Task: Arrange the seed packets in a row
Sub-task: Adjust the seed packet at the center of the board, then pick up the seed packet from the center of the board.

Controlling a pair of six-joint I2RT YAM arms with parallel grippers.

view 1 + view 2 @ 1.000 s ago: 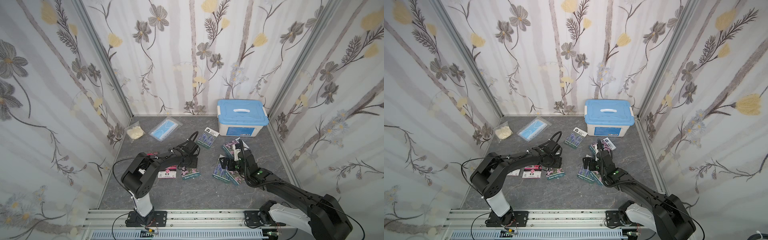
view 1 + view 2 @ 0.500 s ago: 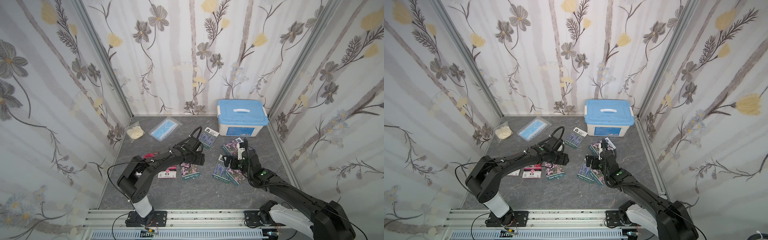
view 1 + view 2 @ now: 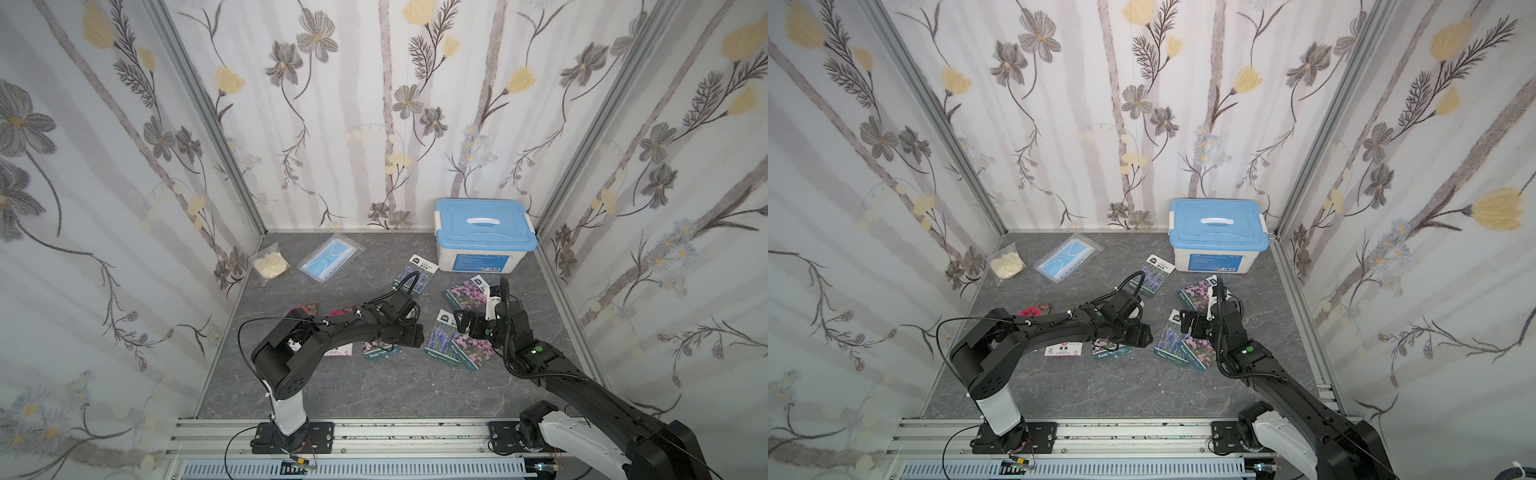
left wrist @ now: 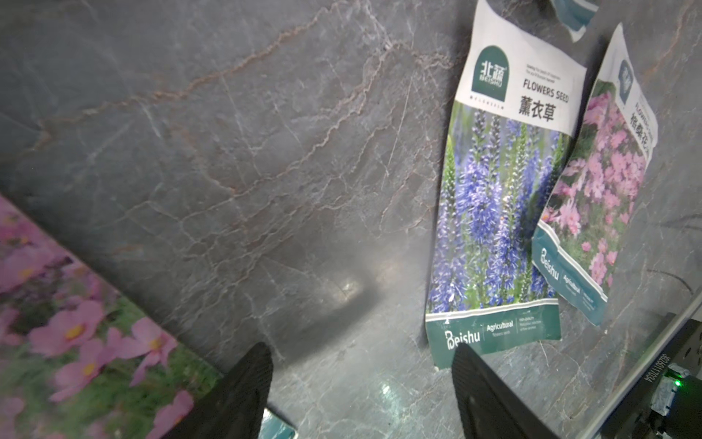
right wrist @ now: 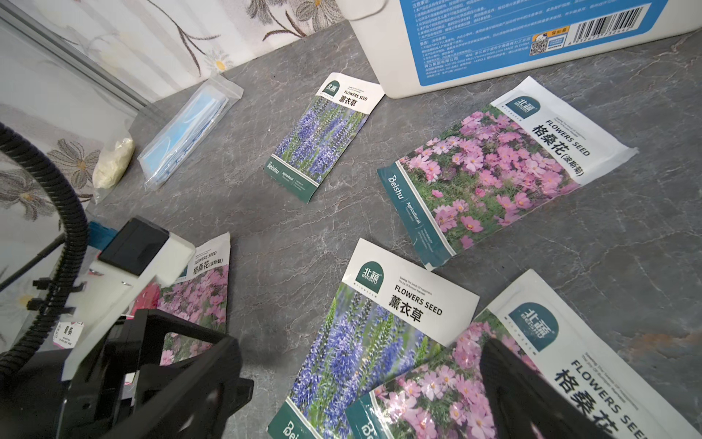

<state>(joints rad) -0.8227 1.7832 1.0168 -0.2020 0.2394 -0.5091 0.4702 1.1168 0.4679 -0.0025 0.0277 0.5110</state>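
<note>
The left fingers (image 4: 235,395) are spread wide over bare surface (image 4: 266,152), gripping nothing, a pink-flower packet (image 4: 76,334) just beside one and a lavender packet (image 4: 494,213) at the other, a second pink packet (image 4: 600,182) lapping its edge. The right fingers (image 5: 532,399) gape wide and empty above that second pink packet, and this wrist view, unlike the left one, shows a far lavender packet (image 5: 323,133) and a loose pink packet (image 5: 494,167) beside the white box (image 5: 395,49). Both top views add a red packet (image 3: 301,311) and a white-backed packet (image 3: 338,351) by the left arm (image 3: 340,330), unseen from the left wrist.
</note>
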